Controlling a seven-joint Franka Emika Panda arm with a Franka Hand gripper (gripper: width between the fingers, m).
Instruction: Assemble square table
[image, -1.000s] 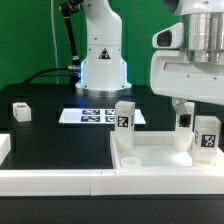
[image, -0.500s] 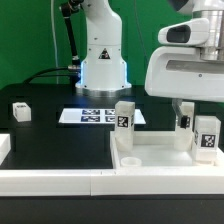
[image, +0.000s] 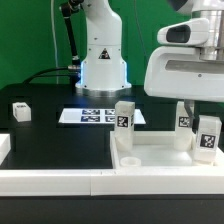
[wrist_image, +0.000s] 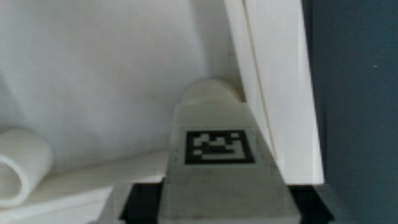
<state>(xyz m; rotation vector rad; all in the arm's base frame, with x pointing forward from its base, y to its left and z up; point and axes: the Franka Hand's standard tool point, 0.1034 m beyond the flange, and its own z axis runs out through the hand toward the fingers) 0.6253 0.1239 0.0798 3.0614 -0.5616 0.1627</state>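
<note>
Contact on the short white blocky plastic leg (wrist_image: 221, 118): the two-finger gripper (wrist_image: 226, 203) pinches its flat sides, upright by the near rim of the large white square plastic top (image: 160, 153). Probably light, rigid, slick, so squeeze flat faces squarely.

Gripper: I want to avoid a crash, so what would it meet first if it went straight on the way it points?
Most likely the tagged leg standing between its fingers, since the gripper points down along it. Beyond lies the table top; depth is unclear.
</note>
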